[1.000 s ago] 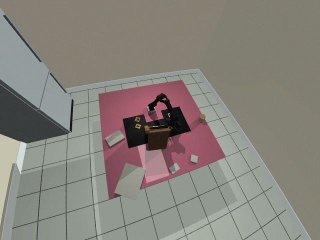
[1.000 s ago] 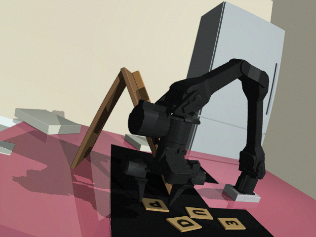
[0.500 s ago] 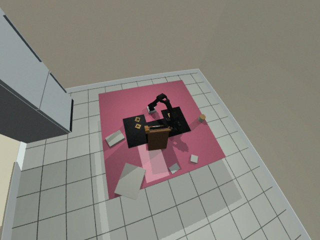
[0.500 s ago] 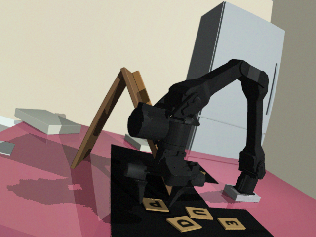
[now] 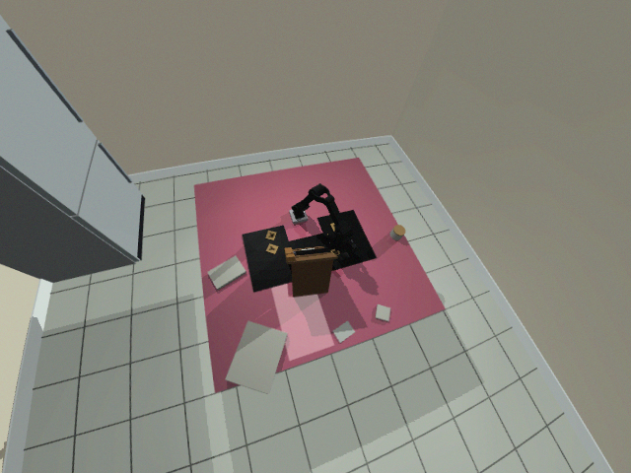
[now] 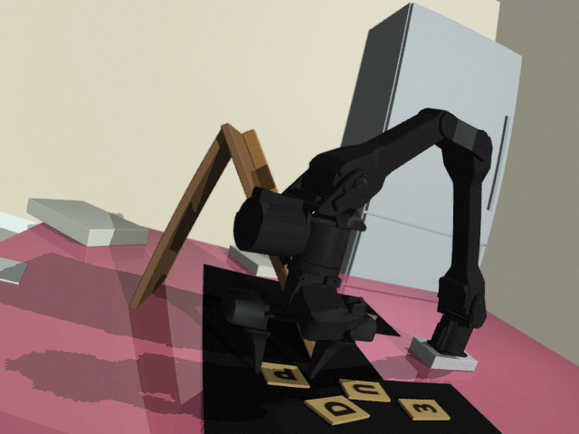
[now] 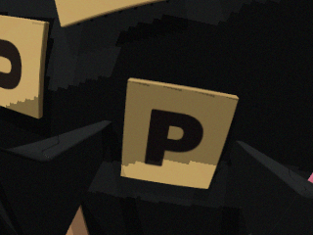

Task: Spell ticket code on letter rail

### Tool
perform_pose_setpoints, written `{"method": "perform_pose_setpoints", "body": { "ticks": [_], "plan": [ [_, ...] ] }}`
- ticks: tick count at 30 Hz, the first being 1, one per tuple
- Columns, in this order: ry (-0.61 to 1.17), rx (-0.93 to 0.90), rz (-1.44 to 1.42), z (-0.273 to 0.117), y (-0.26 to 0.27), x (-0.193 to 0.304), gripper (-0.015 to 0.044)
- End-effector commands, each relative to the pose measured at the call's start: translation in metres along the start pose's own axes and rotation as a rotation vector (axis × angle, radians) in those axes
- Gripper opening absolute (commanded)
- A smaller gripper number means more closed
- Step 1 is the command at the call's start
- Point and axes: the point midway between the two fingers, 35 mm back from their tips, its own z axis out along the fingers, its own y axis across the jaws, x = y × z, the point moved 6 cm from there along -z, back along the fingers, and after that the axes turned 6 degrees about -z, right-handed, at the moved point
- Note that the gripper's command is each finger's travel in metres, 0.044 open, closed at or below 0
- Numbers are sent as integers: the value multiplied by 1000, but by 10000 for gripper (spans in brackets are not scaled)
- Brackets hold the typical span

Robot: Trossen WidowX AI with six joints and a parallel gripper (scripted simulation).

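The gripper [image 6: 284, 374] [image 7: 172, 139] has its jaws spread well apart with nothing clamped between them, its fingertips to either side of the P tile [image 6: 285, 374] [image 7: 178, 134], which lies flat on the black mat [image 6: 233, 392] [image 7: 264, 64] near the U tile [image 6: 364, 390]

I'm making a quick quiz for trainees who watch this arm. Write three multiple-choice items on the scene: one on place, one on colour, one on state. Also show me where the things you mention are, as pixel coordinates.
1. Where is the P tile [image 6: 285, 375] [image 7: 171, 139]?
A) On the pink mat
B) Between the jaws' fingertips
C) On the fridge

2. What colour is the large mat [image 5: 245, 203] [image 6: 70, 322] under the black one [image 5: 267, 272] [image 6: 233, 401]?
A) Pink
B) Green
C) Yellow

3. How are the jaws?
A) Shut, empty
B) Shut on a tile
C) Open

Answers:
1 B: the wrist view shows a fingertip either side.
2 A: the top view shows it.
3 C: gaps flank the tile.
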Motion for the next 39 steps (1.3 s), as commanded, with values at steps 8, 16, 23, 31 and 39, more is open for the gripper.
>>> {"method": "perform_pose_setpoints", "body": {
  "ticks": [8,16,23,31,39],
  "plan": [
    [4,1,2,1,0,0,314],
    [4,1,2,1,0,0,260],
    [4,1,2,-2,0,0,175],
    [4,1,2,-5,0,-1,0],
    [4,1,2,-9,0,-1,0]
  ]
}}
